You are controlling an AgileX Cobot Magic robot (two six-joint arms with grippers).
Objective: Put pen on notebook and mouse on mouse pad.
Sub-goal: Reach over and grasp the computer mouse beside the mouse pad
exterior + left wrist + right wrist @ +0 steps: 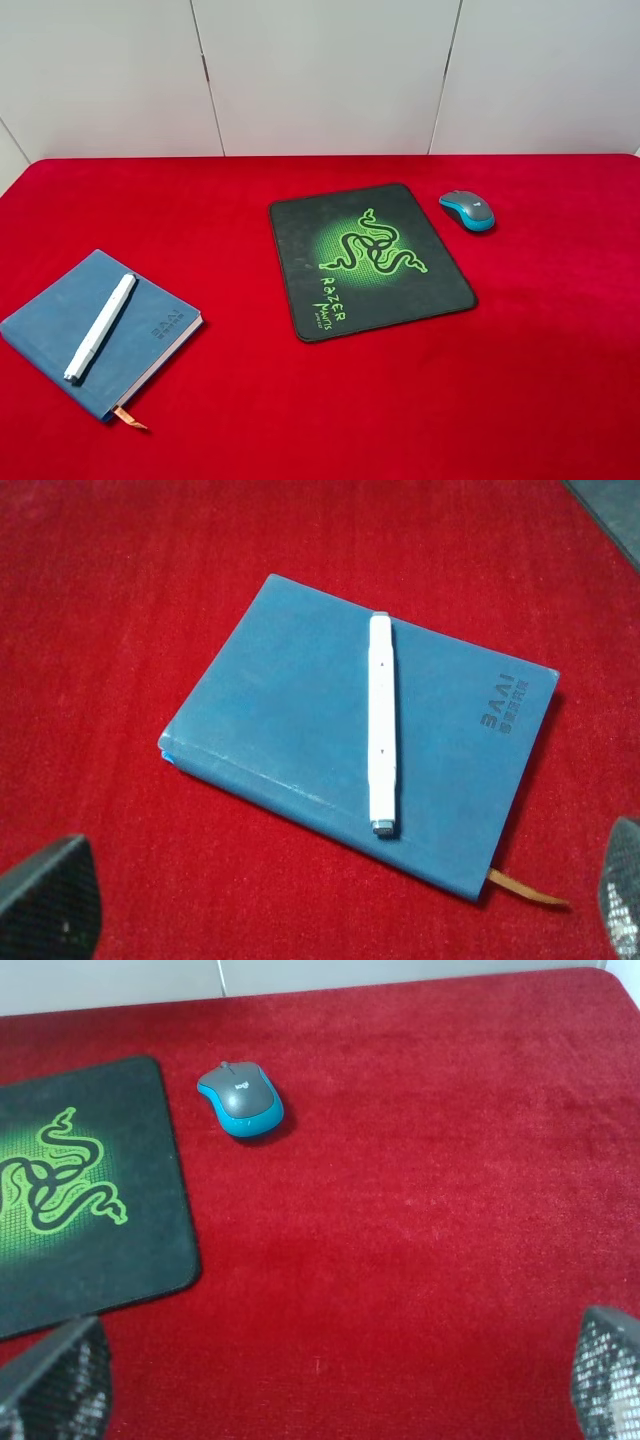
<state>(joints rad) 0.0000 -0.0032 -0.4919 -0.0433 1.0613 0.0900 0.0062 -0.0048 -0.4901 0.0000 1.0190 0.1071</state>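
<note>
Exterior high view gives us the red tabletop [330, 400] with neither arm in sight. We see the pen [100, 327] lying flat along the cover of the notebook [55, 320], and the mouse [467, 210] sitting on the cloth just beside a far corner of the mouse pad [300, 250], not on it.

From the left wrist, we find the left gripper [335, 905] spread wide and holding nothing, its two fingers [50, 900] well apart above the cloth. The notebook [290, 700] lies just ahead of it, the pen [383, 725] resting across the cover between the lines of the fingers, an orange ribbon [525, 892] poking out by one finger.

From the right wrist, we find the right gripper [330, 1380] also wide and empty. The mouse [240, 1098] lies well ahead of it, and the mouse pad [150, 1160] lies ahead of one finger [55, 1380].
</note>
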